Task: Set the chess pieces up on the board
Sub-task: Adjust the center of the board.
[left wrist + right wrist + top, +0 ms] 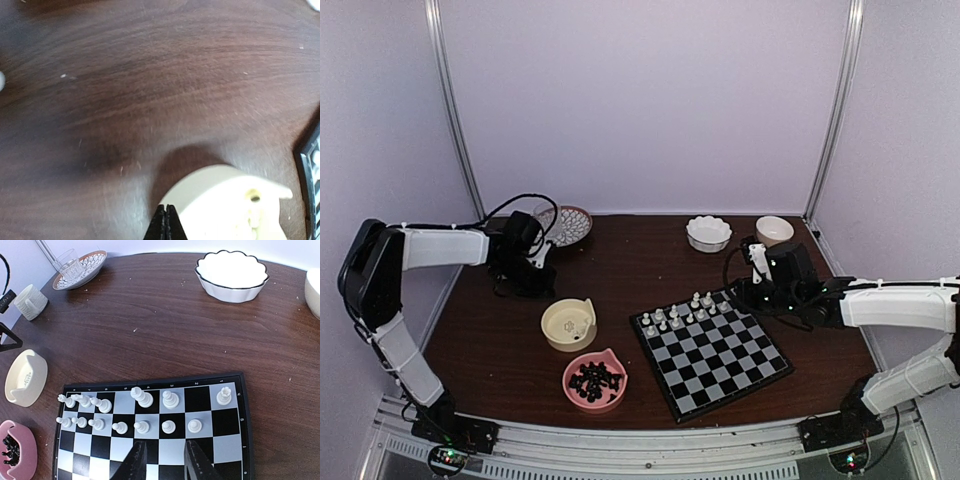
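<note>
My right gripper (165,460), spread and empty, hangs over the board (226,447) — dropping carelessly, I could topple the crowded chess pieces (142,426) — my left gripper (166,222) sits pressed together.

Chess pieces (675,318) on board (725,365); bowls (548,330) left.

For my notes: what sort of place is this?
Probably a robot test booth: plain pale walls, metal corner rails, and left arm and right arm mounted at the near edge of the table.
</note>
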Controlling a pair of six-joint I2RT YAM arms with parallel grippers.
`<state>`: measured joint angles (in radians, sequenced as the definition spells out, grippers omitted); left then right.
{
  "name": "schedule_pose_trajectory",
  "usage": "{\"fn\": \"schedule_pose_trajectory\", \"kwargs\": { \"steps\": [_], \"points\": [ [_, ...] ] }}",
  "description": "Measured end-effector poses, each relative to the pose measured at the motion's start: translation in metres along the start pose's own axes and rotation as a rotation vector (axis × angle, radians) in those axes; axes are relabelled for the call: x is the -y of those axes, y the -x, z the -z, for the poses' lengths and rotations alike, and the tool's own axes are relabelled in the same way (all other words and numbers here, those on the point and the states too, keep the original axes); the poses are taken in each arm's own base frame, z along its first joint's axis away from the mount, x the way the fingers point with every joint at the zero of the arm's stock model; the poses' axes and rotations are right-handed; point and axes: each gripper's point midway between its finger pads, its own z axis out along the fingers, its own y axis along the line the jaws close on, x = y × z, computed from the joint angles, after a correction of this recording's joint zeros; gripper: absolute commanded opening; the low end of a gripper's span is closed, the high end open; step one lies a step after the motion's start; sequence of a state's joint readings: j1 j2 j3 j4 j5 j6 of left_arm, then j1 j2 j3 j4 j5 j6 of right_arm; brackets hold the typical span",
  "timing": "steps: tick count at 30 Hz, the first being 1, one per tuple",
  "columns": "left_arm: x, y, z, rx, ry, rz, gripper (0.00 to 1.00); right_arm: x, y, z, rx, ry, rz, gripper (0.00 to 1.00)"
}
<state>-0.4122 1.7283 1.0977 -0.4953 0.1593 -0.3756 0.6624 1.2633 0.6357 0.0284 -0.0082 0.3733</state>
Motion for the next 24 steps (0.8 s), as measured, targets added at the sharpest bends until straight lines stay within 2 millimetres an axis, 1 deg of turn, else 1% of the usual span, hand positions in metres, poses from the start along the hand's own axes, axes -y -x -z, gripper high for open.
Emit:
{"fn": "schedule_pose_trajectory", "kwargs": {
  "steps": [1, 2, 3, 4, 5, 8, 12, 18, 24],
  "points": [
    [0.0, -0.002, 0.006, 0.021, -0.003, -0.004, 0.05, 0.0, 0.0, 0.0, 0.0, 0.003, 0.0, 0.29],
    [0.001, -0.004, 0.011, 0.036, -0.006, -0.008, 0.16, -0.001, 0.0, 0.0, 0.0, 0.004, 0.0, 0.29],
    [0.002, -0.006, 0.017, 0.05, -0.01, -0.018, 0.23, -0.001, 0.0, 0.0, 0.001, 0.004, 0.0, 0.29],
    [0.004, -0.006, 0.021, 0.067, -0.015, -0.034, 0.28, -0.001, 0.0, 0.0, 0.001, 0.005, 0.0, 0.29],
    [0.007, -0.006, 0.025, 0.085, -0.02, -0.049, 0.31, -0.001, 0.001, 0.0, 0.002, 0.005, 0.0, 0.29],
    [0.021, -0.006, 0.031, 0.117, -0.032, -0.118, 0.36, -0.001, 0.001, 0.0, 0.003, 0.007, -0.001, 0.29],
    [0.034, -0.006, 0.028, 0.133, -0.035, -0.199, 0.41, -0.001, -0.002, -0.003, -0.008, 0.005, 0.001, 0.29],
    [0.028, -0.01, 0.015, 0.104, -0.009, -0.256, 0.48, -0.001, -0.004, -0.004, -0.014, 0.007, 0.001, 0.29],
    [0.023, -0.017, -0.001, 0.05, 0.007, -0.285, 0.49, -0.001, -0.004, -0.004, -0.015, 0.01, 0.001, 0.29]
  ]
}}
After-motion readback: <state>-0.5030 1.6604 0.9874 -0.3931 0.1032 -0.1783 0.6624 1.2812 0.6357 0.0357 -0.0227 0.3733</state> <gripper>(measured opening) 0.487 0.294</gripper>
